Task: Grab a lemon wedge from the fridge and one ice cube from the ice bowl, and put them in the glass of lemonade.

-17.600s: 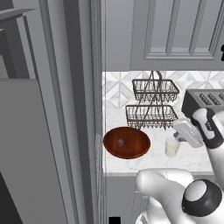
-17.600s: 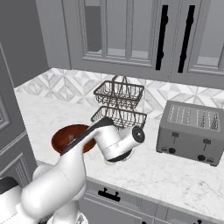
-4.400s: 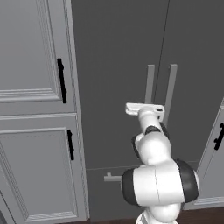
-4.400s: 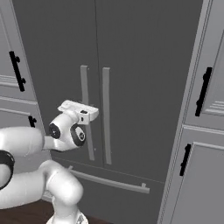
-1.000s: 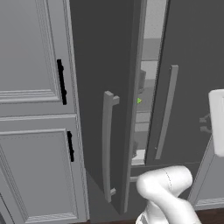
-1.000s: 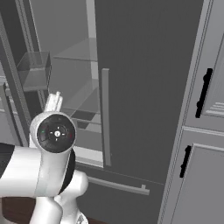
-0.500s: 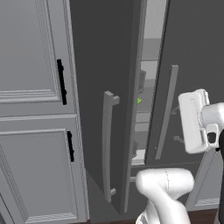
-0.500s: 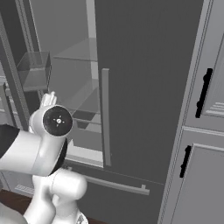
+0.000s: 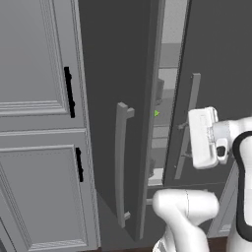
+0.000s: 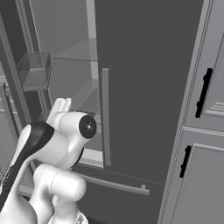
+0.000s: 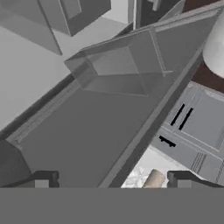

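The fridge (image 9: 216,59) stands with its left door (image 9: 123,98) swung open. Through the gap a tiny yellow-green lemon wedge (image 9: 156,113) lies on a shelf inside. My hand (image 9: 202,138) hangs in front of the right door's bar handle (image 9: 189,123), right of the wedge and lower. In the hand view my gripper (image 11: 113,180) is open, its fingertips (image 11: 41,179) wide apart with nothing between them, facing the inner side of the open door and its bin (image 11: 118,65). A small tan cylinder (image 11: 154,178) on a pale counter looks like the glass of lemonade. The ice bowl is out of view.
The open door's long pale handle (image 9: 120,162) juts out left of my arm. Panelled grey cupboards with black handles stand on the left (image 9: 69,91) and on the right (image 10: 203,92). Light grey shelves and a clear door bin (image 10: 35,70) fill the fridge interior.
My hand has swung left from the right edge of the left base view to in front of the right door's handle. The fridge door has stayed open.
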